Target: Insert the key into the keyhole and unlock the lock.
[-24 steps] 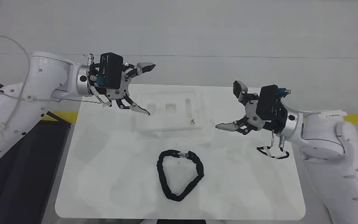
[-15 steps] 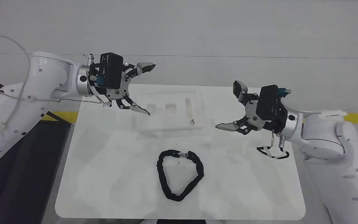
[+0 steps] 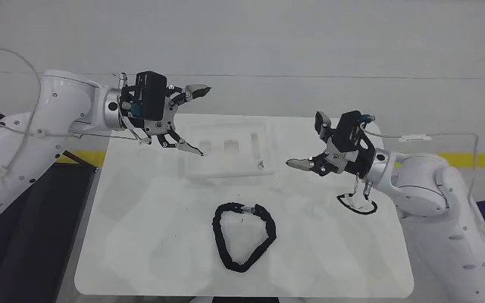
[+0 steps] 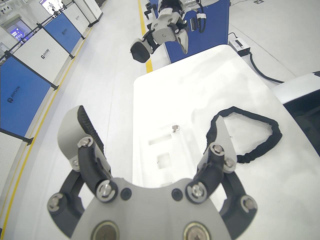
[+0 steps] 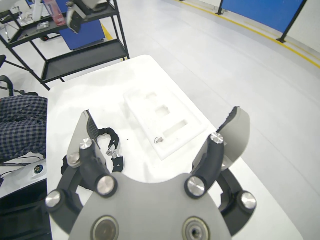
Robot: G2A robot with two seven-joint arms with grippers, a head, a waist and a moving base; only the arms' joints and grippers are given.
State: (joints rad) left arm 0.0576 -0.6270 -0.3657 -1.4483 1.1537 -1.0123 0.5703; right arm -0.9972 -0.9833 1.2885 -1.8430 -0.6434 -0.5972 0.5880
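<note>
We see a white worktop point(image 3: 136, 242) with rounded corners, and two things lie directly on it. Toward its far edge, about midway across, sits a flat white tray point(image 3: 220, 167) with three rectangular recesses in a row, its long side parallel to that edge. Nearer the robot, apart from the tray, lies the lock point(image 3: 244, 236), a black fabric-sleeved loop lying flat, its silver metal joint turned toward the tray.
</note>
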